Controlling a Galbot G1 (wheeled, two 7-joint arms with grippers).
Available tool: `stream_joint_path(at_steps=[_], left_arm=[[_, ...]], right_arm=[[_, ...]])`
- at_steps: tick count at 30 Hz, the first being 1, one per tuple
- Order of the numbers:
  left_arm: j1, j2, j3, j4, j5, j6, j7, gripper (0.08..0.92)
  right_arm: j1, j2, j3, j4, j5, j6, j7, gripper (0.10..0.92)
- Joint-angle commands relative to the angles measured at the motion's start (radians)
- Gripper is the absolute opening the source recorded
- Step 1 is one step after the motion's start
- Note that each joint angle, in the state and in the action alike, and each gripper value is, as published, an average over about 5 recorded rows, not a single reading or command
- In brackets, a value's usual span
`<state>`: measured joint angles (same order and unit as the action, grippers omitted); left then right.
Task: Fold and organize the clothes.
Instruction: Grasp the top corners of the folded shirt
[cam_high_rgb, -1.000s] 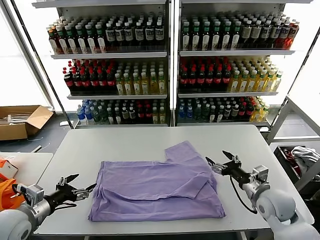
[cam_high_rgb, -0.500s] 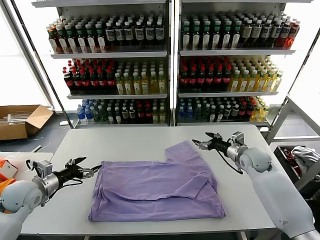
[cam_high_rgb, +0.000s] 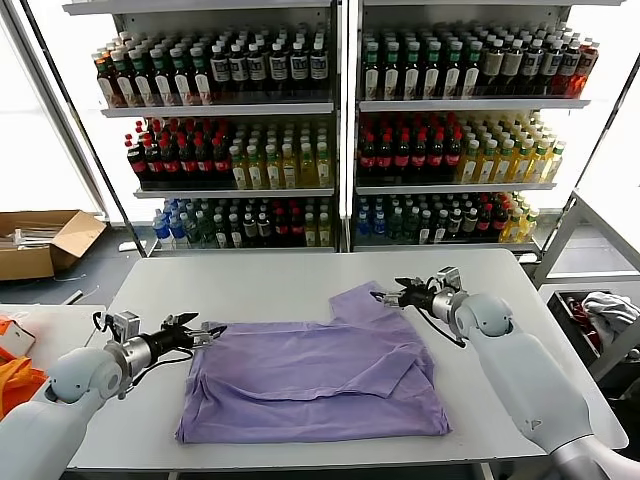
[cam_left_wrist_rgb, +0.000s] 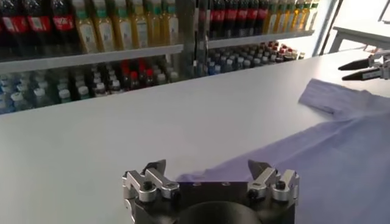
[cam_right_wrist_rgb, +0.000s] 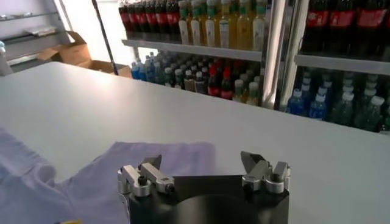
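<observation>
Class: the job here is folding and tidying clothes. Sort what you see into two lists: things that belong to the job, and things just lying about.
Belongs to the job:
- lavender T-shirt, spread on the table
- left claw, open at the shirt's far left corner
- right claw, open at the far sleeve

Just lying about:
- drink shelves
- cardboard box
- orange fabric
- whitish-grey cloth heap

Plain lavender thin-fabric T-shirt (cam_high_rgb: 320, 375), no print showing on the visible side. Pale grey-white flat table top (cam_high_rgb: 260, 285). Left gripper (cam_high_rgb: 199, 332): black fingers, silver metal knuckles; right gripper (cam_high_rgb: 392, 293): same black and silver. Arm shells light grey. Far shelf bottles (cam_high_rgb: 455, 150): dark cola with red labels, yellow, green, blue-capped clear. Brown cardboard box (cam_high_rgb: 40, 240) far left on the floor. Bright orange fabric (cam_high_rgb: 15, 385) at the near left edge.
</observation>
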<state>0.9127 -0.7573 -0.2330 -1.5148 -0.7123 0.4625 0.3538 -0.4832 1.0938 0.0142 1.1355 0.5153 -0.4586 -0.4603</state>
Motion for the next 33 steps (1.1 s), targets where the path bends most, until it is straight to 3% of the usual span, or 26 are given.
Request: stream_joint_path(at_steps=[1, 6, 26, 29, 33], left_arm=[[-0.056, -0.032, 0.058, 0.056, -0.001, 0.001, 0.002, 0.817], [-0.055, -0.046, 0.06, 0.066, 0.003, 0.005, -0.004, 0.72], [-0.036, -0.037, 0.05, 0.083, -0.001, -0.011, 0.014, 0.145], [-0.03, -0.033, 0.04, 0.066, -0.005, -0.016, 0.013, 0.098], [-0.019, -0.022, 0.02, 0.035, -0.01, -0.018, 0.011, 0.088]], right_arm=[[0.016, 0.023, -0.021, -0.054, -0.006, -0.005, -0.004, 0.823], [0.036, 0.045, -0.035, -0.09, -0.001, -0.002, 0.015, 0.75], [0.008, 0.04, -0.033, 0.019, 0.048, -0.009, 0.036, 0.187], [0.003, 0.035, -0.027, 0.045, 0.078, -0.014, 0.041, 0.121], [-0.006, 0.024, -0.014, 0.084, 0.117, -0.017, 0.045, 0.106]])
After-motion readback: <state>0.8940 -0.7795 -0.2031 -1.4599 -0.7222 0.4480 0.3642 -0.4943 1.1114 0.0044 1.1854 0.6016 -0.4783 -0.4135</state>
